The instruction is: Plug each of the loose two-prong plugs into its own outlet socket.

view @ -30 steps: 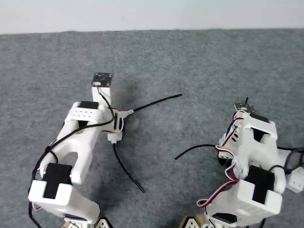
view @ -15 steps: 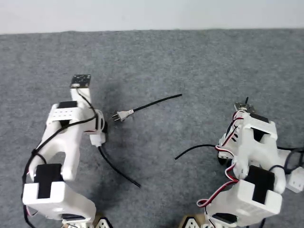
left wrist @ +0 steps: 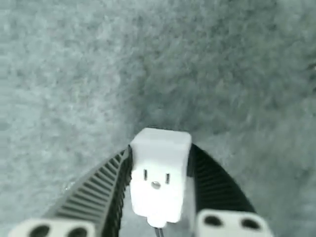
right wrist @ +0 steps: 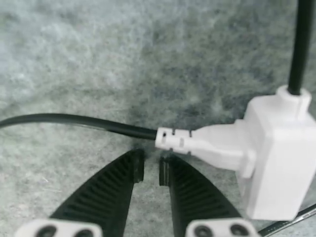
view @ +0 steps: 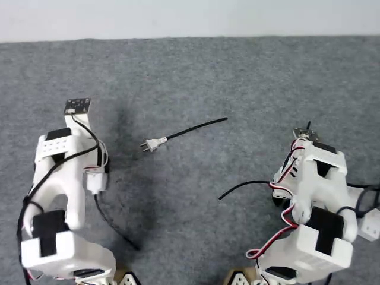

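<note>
1. Left pincer (left wrist: 160, 150) pinched a white outlet socket (left wrist: 159, 173) between its ribbed black fingers (left wrist: 106, 182), with the slotted face turned toward the wrist camera. In the high view, this socket sat at the lower left of the frame, beside the left arm.
2. From that socket a black socket cord (view: 116, 228) trailed over the bench toward the bottom edge of the high view.
3. The right pincer (right wrist: 151, 170) was all but pressed together, with a thin gap between its tips. It pinched nothing and was just beside a white seated plug (right wrist: 197, 143).
4. The seated plug was pushed into a second socket (right wrist: 276, 158), also white, and its plugged cord (right wrist: 74, 121) ran off across the grey surface.
5. A loose plug (view: 153, 144) lay on the bench left of centre in the high view, well apart from both pincers. Its prongs pointed toward the left edge, and its loose cord (view: 196, 127) stretched up and to the right.
6. Beyond it, the grey bench (view: 208, 65) ran to a white strip at the top of the frame.
</note>
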Robot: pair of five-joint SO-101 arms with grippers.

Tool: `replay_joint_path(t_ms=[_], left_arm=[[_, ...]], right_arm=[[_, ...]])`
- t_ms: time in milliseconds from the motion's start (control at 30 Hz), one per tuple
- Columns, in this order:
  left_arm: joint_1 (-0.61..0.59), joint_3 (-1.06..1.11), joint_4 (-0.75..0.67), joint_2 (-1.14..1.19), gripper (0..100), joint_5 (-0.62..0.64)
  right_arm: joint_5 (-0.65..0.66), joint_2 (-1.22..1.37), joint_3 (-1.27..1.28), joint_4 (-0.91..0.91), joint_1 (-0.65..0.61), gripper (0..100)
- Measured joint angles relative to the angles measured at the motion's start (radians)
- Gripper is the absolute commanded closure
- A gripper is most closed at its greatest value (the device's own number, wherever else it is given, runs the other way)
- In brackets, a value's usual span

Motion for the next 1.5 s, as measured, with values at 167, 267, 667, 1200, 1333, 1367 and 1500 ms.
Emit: replay_joint_path(t_ms=[167,267,667,1200,1333,1367,1500], left_arm=[[-0.006,0.037,0.052,-0.127,99,-0.064],[-0.006,0.112,0.058,-0.186,99,-0.064],[0.169,0.17,0.005,-0.215,98,-0.025],[0.407,-0.354,0.002,0.292,70,0.416],[0.393,-0.368,0.028,0.308,68,0.44],[0.39,-0.368,0.038,0.308,68,0.442],[0.381,-0.368,0.075,0.281,68,0.442]], right_arm=[[0.0,0.0,0.0,0.0,0.0,92.7],[0.0,0.0,0.0,0.0,0.0,92.7],[0.0,0.0,0.0,0.0,0.0,92.7],[0.0,0.0,-0.002,0.0,0.0,92.7],[0.0,0.0,-0.002,0.0,0.0,92.7],[0.0,0.0,-0.002,0.0,0.0,92.7],[0.0,0.0,-0.002,0.0,0.0,92.7]])
